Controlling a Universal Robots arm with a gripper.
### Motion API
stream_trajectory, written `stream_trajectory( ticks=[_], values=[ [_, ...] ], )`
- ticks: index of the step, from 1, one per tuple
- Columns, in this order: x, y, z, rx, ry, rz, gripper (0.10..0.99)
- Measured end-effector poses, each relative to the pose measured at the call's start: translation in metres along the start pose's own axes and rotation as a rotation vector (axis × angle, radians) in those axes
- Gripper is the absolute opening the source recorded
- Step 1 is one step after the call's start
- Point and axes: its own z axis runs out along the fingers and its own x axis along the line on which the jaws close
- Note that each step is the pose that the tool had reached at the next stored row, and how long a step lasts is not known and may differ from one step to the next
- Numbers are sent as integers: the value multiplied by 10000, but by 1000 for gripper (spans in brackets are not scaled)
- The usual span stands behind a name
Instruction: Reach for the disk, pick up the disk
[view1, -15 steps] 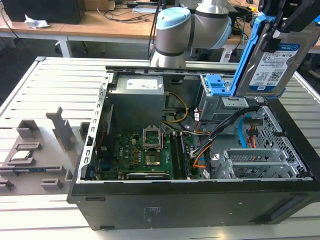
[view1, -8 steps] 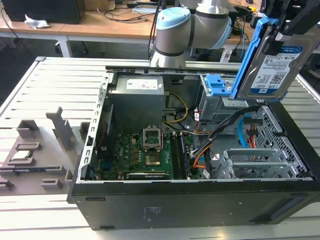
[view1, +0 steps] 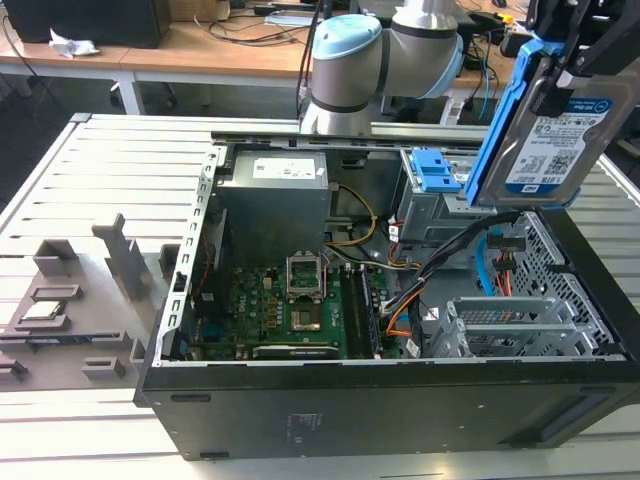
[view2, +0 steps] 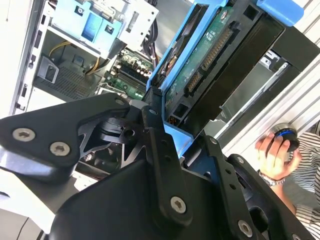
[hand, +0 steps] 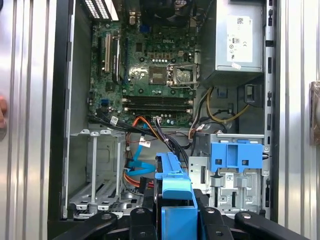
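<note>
The disk, a silver hard drive with a white-and-blue label and a bright blue frame, hangs tilted in the air above the open computer case's right side in the exterior view. My gripper is shut on its upper edge. In the second wrist view the black fingers clamp the blue frame, and the disk shows its green board and connector. Seen in the first wrist view, the disk's blue frame sits between the gripper's black links, above the case's drive bay.
Inside the case lie the motherboard, a grey power supply, a blue latch piece, orange and black cables and a metal drive cage. A grey fixture with a small chip sits at the exterior view's left. A person's hand rests beside the case.
</note>
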Motion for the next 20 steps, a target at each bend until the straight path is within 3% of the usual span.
stream_trajectory(
  ticks=[20],
  values=[
    [263,5,1,0,0,0,369]
  ],
)
